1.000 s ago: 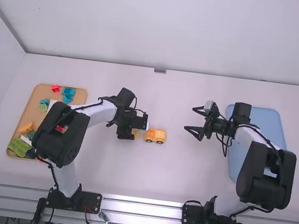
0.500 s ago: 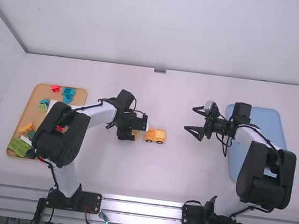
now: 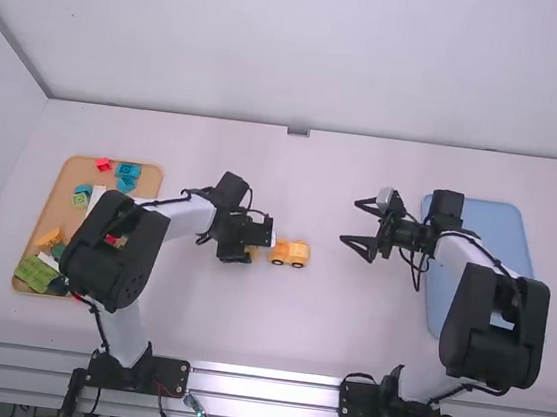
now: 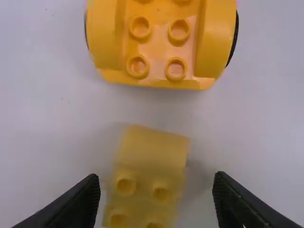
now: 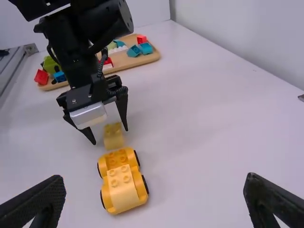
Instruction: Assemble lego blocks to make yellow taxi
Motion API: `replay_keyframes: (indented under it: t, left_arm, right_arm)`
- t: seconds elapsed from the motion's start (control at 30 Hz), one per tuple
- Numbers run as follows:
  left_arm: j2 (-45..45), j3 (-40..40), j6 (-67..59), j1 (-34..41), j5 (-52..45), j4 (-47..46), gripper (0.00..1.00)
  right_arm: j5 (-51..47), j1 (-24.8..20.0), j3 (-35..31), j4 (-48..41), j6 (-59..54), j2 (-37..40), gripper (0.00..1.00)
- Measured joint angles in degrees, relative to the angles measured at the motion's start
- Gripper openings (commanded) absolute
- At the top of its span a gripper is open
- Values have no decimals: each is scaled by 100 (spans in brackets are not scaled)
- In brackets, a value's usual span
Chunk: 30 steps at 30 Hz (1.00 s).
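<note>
We've left gripper (image 4: 156,180) wide, empty, astride small yellow studded plastic block (image 4: 151,159), long axis across closing (right gripper (image 5: 154,178) wide, empty, farther).

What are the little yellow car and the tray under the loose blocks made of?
The car looks like smooth molded plastic: crisp round studs, even color, soft highlights. The tray seems matte, perhaps wood, from its flat tan color, though plastic is possible.
</note>
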<state>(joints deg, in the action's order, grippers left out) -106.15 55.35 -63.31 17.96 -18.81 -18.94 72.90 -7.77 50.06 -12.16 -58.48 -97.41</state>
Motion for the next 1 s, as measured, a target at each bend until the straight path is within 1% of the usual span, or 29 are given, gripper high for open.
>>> replay_keyframes:
  t: [0.23,0.27,0.33,0.37,0.53,0.57,0.73,0.83,0.87,0.9,0.93,0.97,1.0]
  left_arm:
    - [2,-7,59,0,68,17,49]
    - [0,-7,61,0,70,7,45]
    - [2,-9,85,0,70,-11,41]
    - [0,-9,142,0,74,2,35]
    - [0,-7,417,0,87,-15,31]
    - [2,-4,520,0,85,-28,27]
    - [0,4,981,0,83,-17,26]
    - [2,4,1521,0,87,50,25]
    - [0,4,1718,0,85,57,24]
    - [0,4,1974,0,85,63,19]
    - [0,4,2197,0,85,61,8]
    - [0,4,2302,0,81,63,2]
    - [0,4,2524,0,70,63,2]
  right_arm:
    - [0,4,0,0,0,-2,99]
    - [-2,4,0,-4,-2,-2,99]
    - [-2,4,0,0,2,-2,99]
    - [-2,4,0,2,0,-2,99]
    - [-2,4,0,131,-2,0,99]
    - [-2,4,0,177,-2,-2,99]
    - [-4,4,0,293,44,-2,99]
    - [0,4,0,345,94,-2,99]
    - [0,4,0,398,94,-2,99]
    - [0,4,0,472,111,-2,99]
    - [-2,4,0,546,136,0,99]
    - [-2,4,0,568,136,-2,99]
    - [-2,4,0,614,138,-2,99]
